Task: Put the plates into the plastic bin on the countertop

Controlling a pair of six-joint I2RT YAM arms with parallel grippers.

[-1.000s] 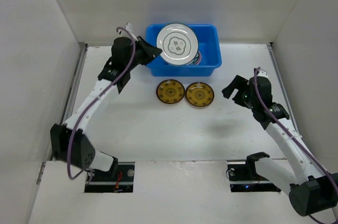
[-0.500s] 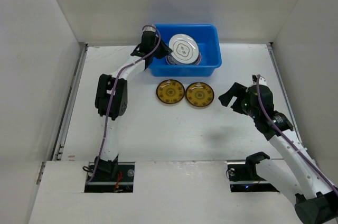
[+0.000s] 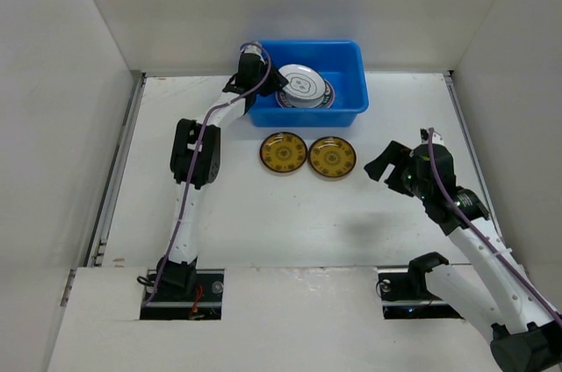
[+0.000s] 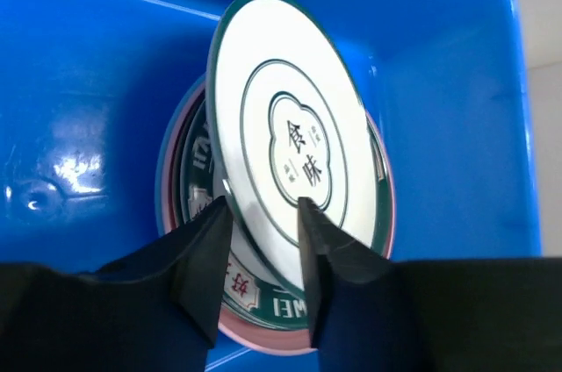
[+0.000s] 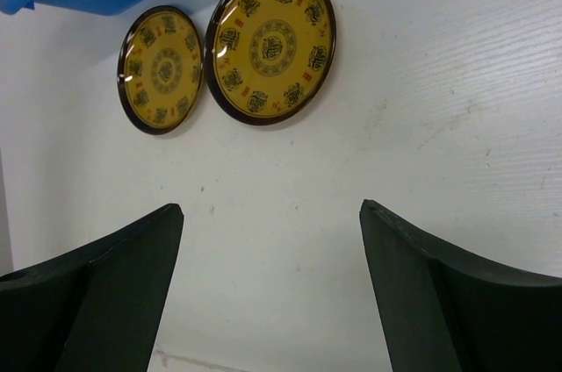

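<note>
Left gripper (image 4: 263, 207) straddles the white plate (image 4: 299, 135), which leans on the stack (image 4: 255, 304) in the bin (image 4: 88, 65); whether it is clamped cannot be told. Two brown plates (image 3: 283, 153) (image 3: 332, 156) are left on the countertop (image 3: 263, 223). Right gripper (image 5: 270, 207) jaws are spread and empty.

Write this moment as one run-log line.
left gripper: straddles tilted white plate in bin | right gripper: open, empty | two amber plates: on countertop

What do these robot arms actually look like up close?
The left arm and right arm are slim white tubes with black joints, a purple cable along each. The left gripper and right gripper each have two black wedge-shaped fingers.
</note>
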